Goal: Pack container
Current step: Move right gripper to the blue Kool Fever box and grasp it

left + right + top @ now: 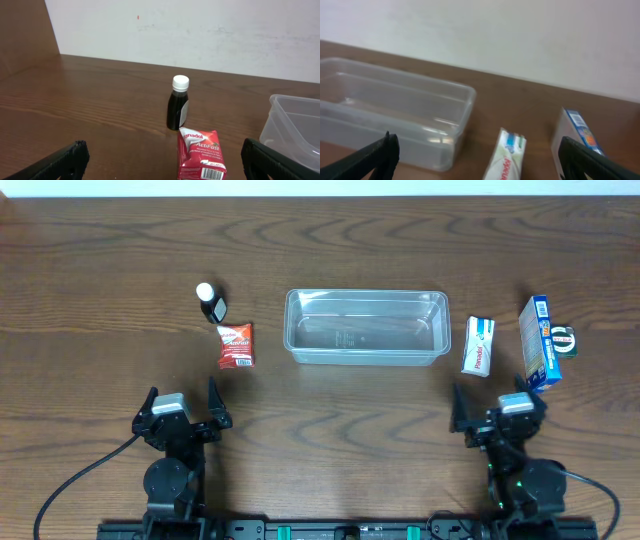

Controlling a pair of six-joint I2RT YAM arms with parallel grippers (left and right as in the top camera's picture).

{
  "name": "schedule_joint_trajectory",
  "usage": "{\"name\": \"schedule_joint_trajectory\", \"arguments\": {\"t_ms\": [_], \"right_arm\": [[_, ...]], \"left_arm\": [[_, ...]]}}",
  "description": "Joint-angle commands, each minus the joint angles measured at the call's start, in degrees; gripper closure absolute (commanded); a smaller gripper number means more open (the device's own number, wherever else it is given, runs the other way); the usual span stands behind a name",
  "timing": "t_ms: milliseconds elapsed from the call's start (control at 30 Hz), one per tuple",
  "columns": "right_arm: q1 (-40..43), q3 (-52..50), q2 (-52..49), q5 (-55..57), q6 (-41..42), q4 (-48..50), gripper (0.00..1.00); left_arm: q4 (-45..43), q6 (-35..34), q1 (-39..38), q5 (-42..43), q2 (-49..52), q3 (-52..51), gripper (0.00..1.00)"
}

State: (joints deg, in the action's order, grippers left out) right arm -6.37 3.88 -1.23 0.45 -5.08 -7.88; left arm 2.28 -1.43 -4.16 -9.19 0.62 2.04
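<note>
1 container (365, 327) sits mid-table on the brown wood-grain table (100, 250), long side running left-right. It's a clear plastic rectangular tub with rounded corners and a rim, and the grain shows through its floor. 5 loose items sit around it, all apart from it. On its left are 1 small dark bottle (211, 302), upright with a white cap, and 1 glossy red packet (236, 345) lying flat just in front of the bottle; I cannot tell if they touch. On its right, 1 white flat box (478, 345) lies near the tub's right end. Further out, 1 blue box (538, 340) stands on edge, with 1 small round dark-green thing (564, 340) tight against its right side, too small to identify. There are 2 arms at the near edge. The left gripper (182, 395) has its jaws spread wide and grips nothing, with the packet and bottle straight ahead of it. The right gripper (498, 402) is also spread wide and grips nothing. The white box is ahead of it and the blue box is close by its outer finger. Both sit well short of the tub.
</note>
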Motion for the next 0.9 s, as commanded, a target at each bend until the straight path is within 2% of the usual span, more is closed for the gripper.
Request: {"name": "schedule_joint_trajectory", "arguments": {"t_ms": [0,100,267,533,633,867], "right_arm": [[-0.09,12.39,-3.58,11.08,1.84,-6.58,0.01],[1.14,23.85,-12.00,13.05,1.84,-14.05,0.01],[4.39,43.85,-32.20,13.20,-0.39,-23.65,0.01],[16.85,72.76,-61.72,-2.10,-7.45,-48.81,0.01],[22.40,76.81,-68.72,-2.03,-7.45,-52.41,0.01],[29.07,76.89,-77.79,-2.19,-7.41,-49.18,0.01]], "left_arm": [[0.83,0.57,0.24,0.17,-0.39,-1.81,0.02],[0.83,0.57,0.24,0.17,-0.39,-1.81,0.02],[0.83,0.57,0.24,0.17,-0.39,-1.81,0.02],[0.83,0.57,0.24,0.17,-0.39,-1.81,0.02],[0.83,0.57,0.24,0.17,-0.39,-1.81,0.02],[0.83,0.55,0.24,0.17,-0.39,-1.81,0.02]]}}
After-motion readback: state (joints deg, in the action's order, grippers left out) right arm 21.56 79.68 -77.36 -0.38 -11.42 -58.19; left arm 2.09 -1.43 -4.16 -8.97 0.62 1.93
